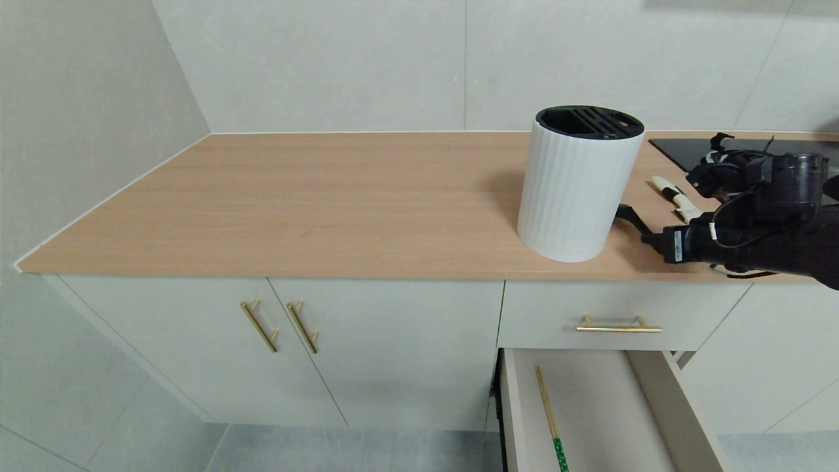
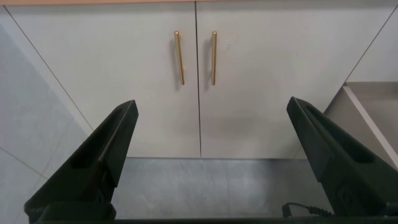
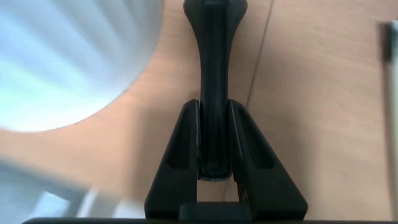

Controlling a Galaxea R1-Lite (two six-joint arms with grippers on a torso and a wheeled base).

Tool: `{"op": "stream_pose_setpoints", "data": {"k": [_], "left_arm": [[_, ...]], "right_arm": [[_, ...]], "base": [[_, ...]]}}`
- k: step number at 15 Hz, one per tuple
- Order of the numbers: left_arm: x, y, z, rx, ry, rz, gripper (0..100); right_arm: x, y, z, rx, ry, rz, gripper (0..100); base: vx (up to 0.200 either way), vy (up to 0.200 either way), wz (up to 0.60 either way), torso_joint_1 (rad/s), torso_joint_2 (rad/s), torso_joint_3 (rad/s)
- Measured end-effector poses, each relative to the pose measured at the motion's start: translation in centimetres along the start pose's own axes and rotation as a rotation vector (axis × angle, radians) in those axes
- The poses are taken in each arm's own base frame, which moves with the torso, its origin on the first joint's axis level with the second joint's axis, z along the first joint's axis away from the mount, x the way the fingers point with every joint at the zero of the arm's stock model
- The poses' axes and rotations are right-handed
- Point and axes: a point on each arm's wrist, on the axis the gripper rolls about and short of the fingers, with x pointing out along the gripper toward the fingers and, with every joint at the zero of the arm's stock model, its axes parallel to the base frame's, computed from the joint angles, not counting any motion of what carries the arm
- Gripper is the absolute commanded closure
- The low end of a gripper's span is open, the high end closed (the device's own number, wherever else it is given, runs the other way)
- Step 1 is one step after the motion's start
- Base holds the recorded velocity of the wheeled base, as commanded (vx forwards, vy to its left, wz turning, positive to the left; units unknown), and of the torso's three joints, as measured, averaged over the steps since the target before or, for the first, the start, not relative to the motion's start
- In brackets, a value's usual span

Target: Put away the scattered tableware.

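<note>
Pale grey tiled walls back a light wood countertop [image 1: 328, 210] in the head view. White cabinets sit below it. Two of the doors carry slanted brass bar handles [image 1: 260, 326], and a shut drawer front carries a level one [image 1: 619, 326].

A white ribbed cylindrical holder with a black slotted top [image 1: 577, 190] stands upright on the counter's right part. A black glass hob [image 1: 688, 152] is set into the far right corner. A white-handled utensil with a black band [image 1: 675, 196] lies flat between hob and holder, apart from both.

The right gripper [image 1: 655, 237] sits low over the front edge, just beside the holder's base, pinching a slim black utensil handle [image 1: 630, 217] that points toward the holder. What the handle ends in can't be made out.

Under the shut front, a beige pull-out drawer [image 1: 655, 406] stands open. A thin wooden chopstick with a green end [image 1: 549, 413] lies lengthwise near its left wall.

Left wrist view: the left gripper [image 2: 211, 107] has its black fingers [image 2: 99, 162] spread wide with nothing between them. It faces the white cabinet doors [image 2: 124, 81] and their two brass handles [image 2: 178, 58]. Grey floor [image 2: 205, 186] is below, and the open drawer's edge [image 2: 367, 112] shows to one side.

Right wrist view: the right gripper [image 3: 213, 109] is clamped on the black utensil handle [image 3: 213, 62], which runs straight out past the fingertips over the wood counter [image 3: 311, 112]. The white ribbed holder [image 3: 68, 56] is close alongside, and I can't tell if it touches the handle. The white-handled utensil [image 3: 390, 50] shows at the frame's edge.
</note>
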Motion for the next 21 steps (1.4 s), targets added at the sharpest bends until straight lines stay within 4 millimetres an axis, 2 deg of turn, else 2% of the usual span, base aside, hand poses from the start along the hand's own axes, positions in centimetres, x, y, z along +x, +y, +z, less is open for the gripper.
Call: {"op": "stream_pose_setpoints", "data": {"k": [5, 8, 11, 14, 21], "left_arm": [[0.0, 0.0, 0.0, 0.000, 0.000, 0.000, 0], [0.0, 0.0, 0.0, 0.000, 0.000, 0.000, 0], [0.0, 0.0, 0.0, 0.000, 0.000, 0.000, 0], [0.0, 0.0, 0.0, 0.000, 0.000, 0.000, 0], [0.0, 0.0, 0.0, 0.000, 0.000, 0.000, 0]], "right_arm": [[-7.1, 1.7, 0.0, 0.068, 0.039, -0.007, 100], [-10.6, 2.5, -1.7, 0.082, 0.076, -0.005, 100], [-13.3, 3.3, -3.6, 0.091, 0.122, 0.002, 100], [-14.6, 3.7, -5.4, 0.090, 0.148, 0.013, 100], [-15.3, 4.7, -6.6, 0.027, 0.168, 0.054, 100]], "base": [[0.000, 0.000, 0.00, 0.000, 0.00, 0.000], [0.000, 0.000, 0.00, 0.000, 0.00, 0.000], [0.000, 0.000, 0.00, 0.000, 0.00, 0.000], [0.000, 0.000, 0.00, 0.000, 0.00, 0.000], [0.000, 0.000, 0.00, -0.029, 0.06, 0.036]]}}
